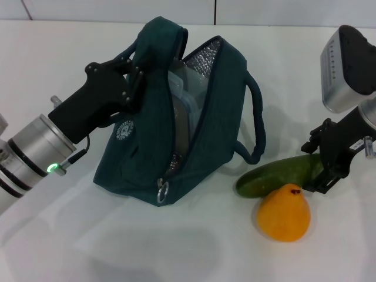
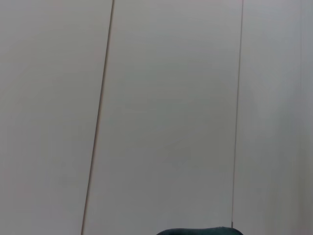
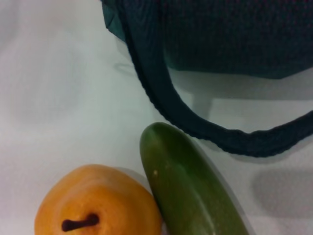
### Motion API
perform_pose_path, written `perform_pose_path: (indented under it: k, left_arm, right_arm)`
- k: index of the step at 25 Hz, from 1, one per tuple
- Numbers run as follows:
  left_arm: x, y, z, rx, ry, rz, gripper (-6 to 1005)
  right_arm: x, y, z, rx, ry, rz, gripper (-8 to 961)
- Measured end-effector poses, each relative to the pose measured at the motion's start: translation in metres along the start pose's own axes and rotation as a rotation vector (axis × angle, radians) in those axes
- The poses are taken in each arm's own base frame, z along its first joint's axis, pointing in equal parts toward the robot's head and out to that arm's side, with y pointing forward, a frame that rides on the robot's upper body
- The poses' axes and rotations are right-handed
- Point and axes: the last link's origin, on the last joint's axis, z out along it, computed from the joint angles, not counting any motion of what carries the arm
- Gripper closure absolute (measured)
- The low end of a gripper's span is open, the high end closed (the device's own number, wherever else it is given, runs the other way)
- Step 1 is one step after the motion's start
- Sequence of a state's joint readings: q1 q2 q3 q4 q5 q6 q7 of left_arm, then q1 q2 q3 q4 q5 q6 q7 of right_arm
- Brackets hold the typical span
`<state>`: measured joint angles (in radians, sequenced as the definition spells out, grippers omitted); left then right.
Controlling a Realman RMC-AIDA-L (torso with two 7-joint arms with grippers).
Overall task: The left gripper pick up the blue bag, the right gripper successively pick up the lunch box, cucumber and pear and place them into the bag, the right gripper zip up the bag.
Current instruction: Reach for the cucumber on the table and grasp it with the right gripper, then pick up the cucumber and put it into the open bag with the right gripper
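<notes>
1. Head view. Jaws: left gripper clenched on the blue bag, centre frame, lunch box inside; right gripper, right edge, straddles the cucumber, closure unclear. Grip it mid-length, clear of the touching pear. White table.
2. Left wrist view. Pale panelled wall; bag at bottom edge.
3. Right wrist view. Cucumber lower centre, pear lower left, bag's cord handle above.

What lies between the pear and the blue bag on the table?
The cucumber lies between the pear and the blue bag, shown in the head view.
</notes>
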<state>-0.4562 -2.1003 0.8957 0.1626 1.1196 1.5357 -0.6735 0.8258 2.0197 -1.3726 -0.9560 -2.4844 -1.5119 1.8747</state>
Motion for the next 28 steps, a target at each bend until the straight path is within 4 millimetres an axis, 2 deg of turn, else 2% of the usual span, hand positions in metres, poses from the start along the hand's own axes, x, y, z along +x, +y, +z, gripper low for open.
perform_pose_path:
  k: [10,12,17,23,28]
  left_arm:
    - [0.001,-0.002,0.000,0.000,0.001,0.006,959]
    - [0.002,-0.002,0.000,0.002,0.002,0.006,959]
    - [0.002,-0.002,-0.001,0.003,0.002,0.008,958]
    - [0.002,-0.002,-0.002,0.002,0.001,0.012,958]
    - [0.004,-0.001,-0.004,-0.006,0.016,0.018,957]
  right_arm:
    - [-0.004,0.002,0.004,-0.010,-0.013,-0.006,93]
    - [-0.004,0.002,0.005,-0.011,-0.014,-0.002,231]
    - [-0.003,-0.001,0.002,0.000,-0.032,0.019,395]
    - [0.016,-0.007,-0.015,0.041,-0.160,0.120,386]
    - [0.048,-0.005,-0.036,0.111,-0.315,0.222,379]
